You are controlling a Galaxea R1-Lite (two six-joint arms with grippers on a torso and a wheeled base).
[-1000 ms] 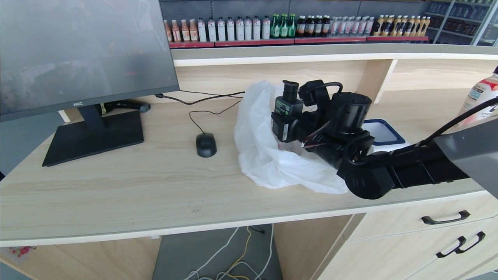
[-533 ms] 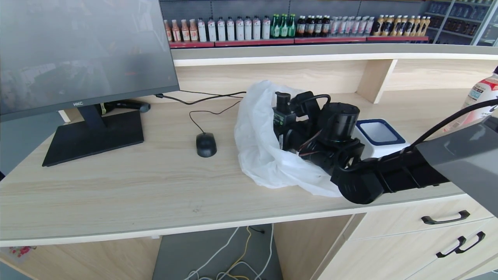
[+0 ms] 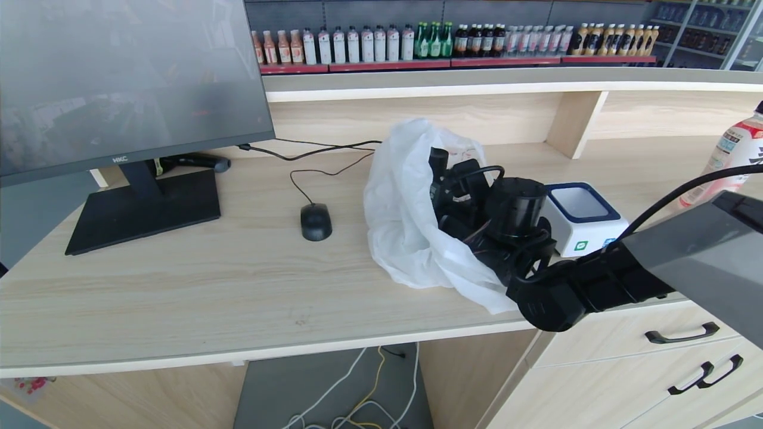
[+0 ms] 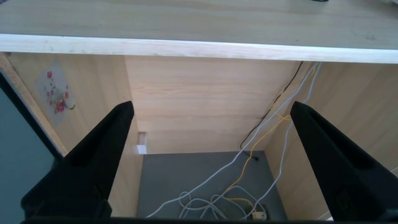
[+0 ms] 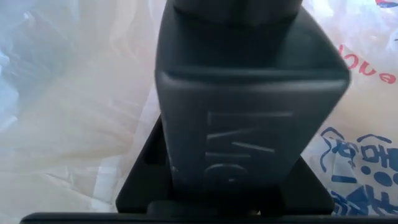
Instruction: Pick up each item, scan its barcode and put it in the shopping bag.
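Out past the counter's front edge, the left gripper [image 4: 211, 111] hangs with its fingers spread wide and nothing between them, cables trailing on the floor beneath it. On the counter [image 3: 208, 286], the white shopping bag [image 3: 405, 238] slumps near the front edge, its mouth facing the right arm. The right gripper [image 3: 442, 187] is pushed inside that mouth and appears clamped on a dark bottle [image 5: 249, 124], which stands upright within the bag with its cap just under the film's rim. The main risk is the film itself: it is thin and unsupported, so on release the bottle could tip over on the soft floor of the bag. If the fingers snag the plastic while backing out, they could drag the whole bag toward the edge. The scanner [image 3: 581, 217] sits just beside the arm and could be knocked by a wide swing. Farther off stand a mouse [image 3: 315, 221], a monitor [image 3: 119, 77] and a pale drink bottle [image 3: 736, 149].
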